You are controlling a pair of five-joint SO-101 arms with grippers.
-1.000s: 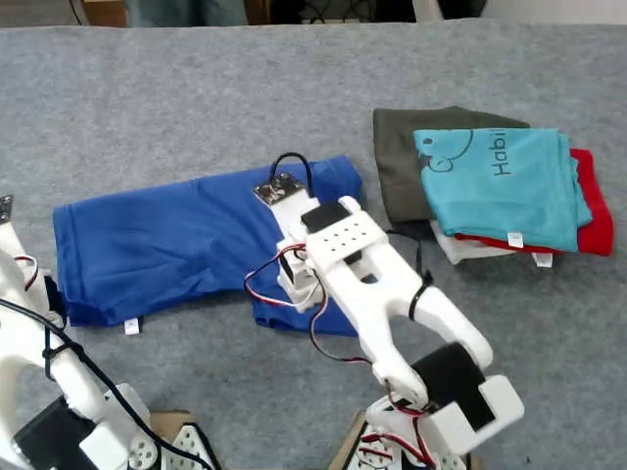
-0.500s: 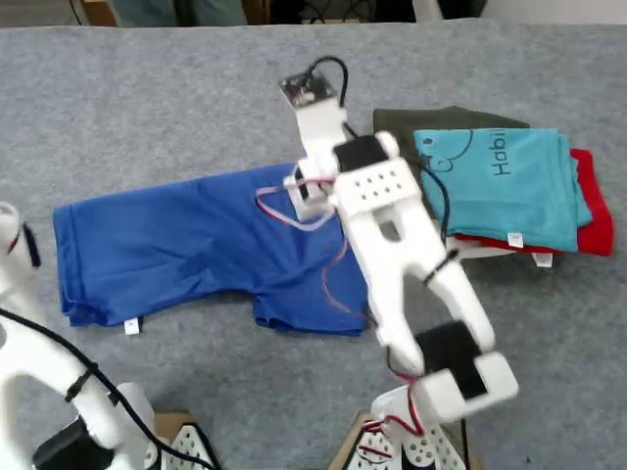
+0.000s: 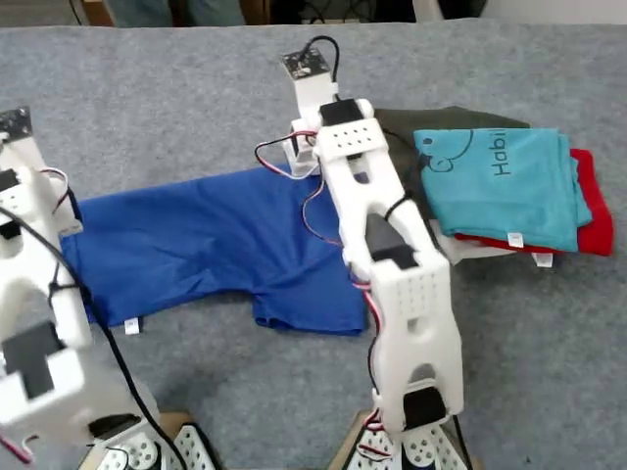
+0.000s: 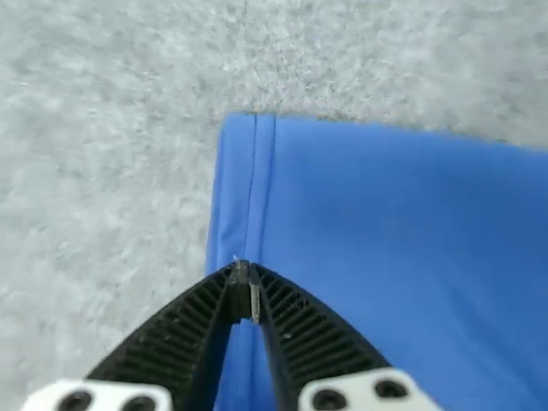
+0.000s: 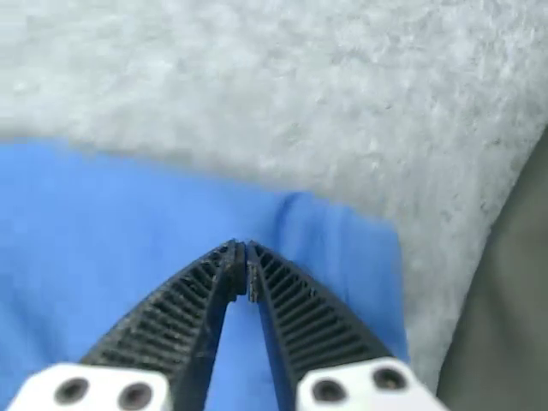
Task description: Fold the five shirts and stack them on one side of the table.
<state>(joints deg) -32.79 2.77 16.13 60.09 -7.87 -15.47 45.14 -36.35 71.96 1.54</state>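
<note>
Grey fuzzy felt-covered counter [image 3: 176, 98] spans high view, nap mottled with lighter and darker flecks; same felt under both wrist views. Beyond far edge: brown wooden piece [image 3: 103, 12] near left corner, pale white panel [image 3: 549, 8] toward right. At near edge: tan flat board [image 3: 171, 423], second tan board [image 3: 345, 446] well apart to its right.

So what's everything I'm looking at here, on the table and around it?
blue shirt: one, blue, spread flat, middle to left of the table
teal shirt: one, teal, folded, top of the right-hand pile
olive shirt: one, dark olive, under the teal one
red shirt: one, red, under the teal one
white shirt: one, white, peeking from the pile's near edge
table: one, grey cover
left pincer: one, black, shut, over the blue shirt's hem
right pincer: one, black, shut, over the blue shirt beside the olive one
</note>
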